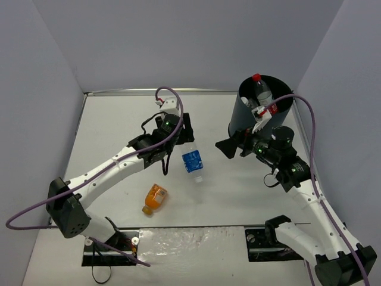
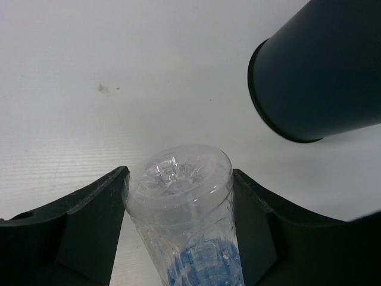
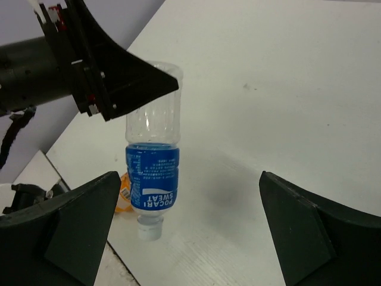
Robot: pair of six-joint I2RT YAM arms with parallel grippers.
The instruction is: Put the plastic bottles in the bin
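1. Nearest the arm bases, the orange-filled bottle [image 1: 155,198] lies on its side on the table [image 1: 119,119]. Nothing is touching it, so it waits its turn.
2. A little further in, the left gripper [image 2: 178,173] is closed partway around the base end of the blue-labelled bottle [image 3: 152,179], with one finger pressed to each side. The bottle hangs cap down. It looks lifted off the table, since its shadow falls apart from it.
3. Just to the right, the right gripper [image 1: 226,149] is spread as wide as it goes and holds nothing. It faces the hanging bottle and stands between it and the bin.
4. Farthest off, at the right, the bin [image 1: 241,122] stands upright, well apart from the held bottle. A red-capped bottle [image 1: 261,89] already pokes above its rim.
5. The step in hand appears to be passing the blue bottle across to the right gripper.
   - The grip sits at the very end of thin, clear plastic, so I'd move steadily to keep the bottle from swinging or slipping.
   - It should go high enough for the dangling cap to clear the table, and meet the right gripper.
   - The left gripper should let go only as the right one closes on the bottle.
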